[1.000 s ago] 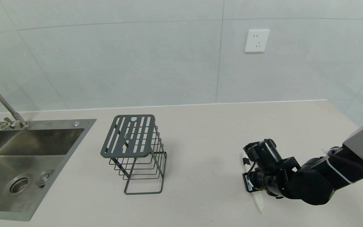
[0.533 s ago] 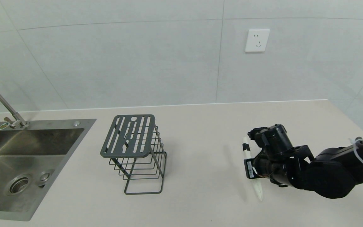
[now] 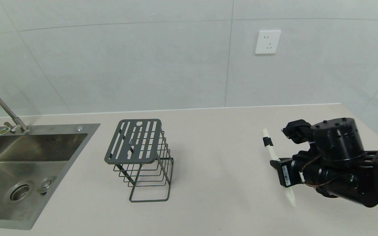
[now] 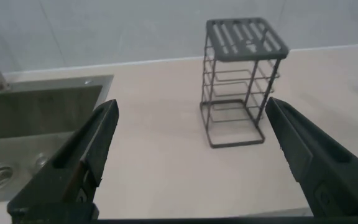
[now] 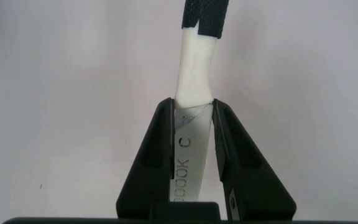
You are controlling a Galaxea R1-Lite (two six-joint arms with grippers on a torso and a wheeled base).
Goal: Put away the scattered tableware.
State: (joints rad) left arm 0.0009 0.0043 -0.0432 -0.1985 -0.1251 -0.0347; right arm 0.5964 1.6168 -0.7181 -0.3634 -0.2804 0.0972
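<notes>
Over the counter at right, the right pincer pinches a white knife (black-banded at one end).

Mid-length of white knife hidden inside right pincer, sink and faucet cut by left edge

Embossed lettering, partly hidden, on the white utensil.

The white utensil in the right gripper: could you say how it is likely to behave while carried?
The white utensil looks stiff: it sticks out straight on both sides of the right gripper without sagging. It seems slim and probably light. Its smooth surface, pinched between narrow fingers, might let it pivot or slip.
</notes>
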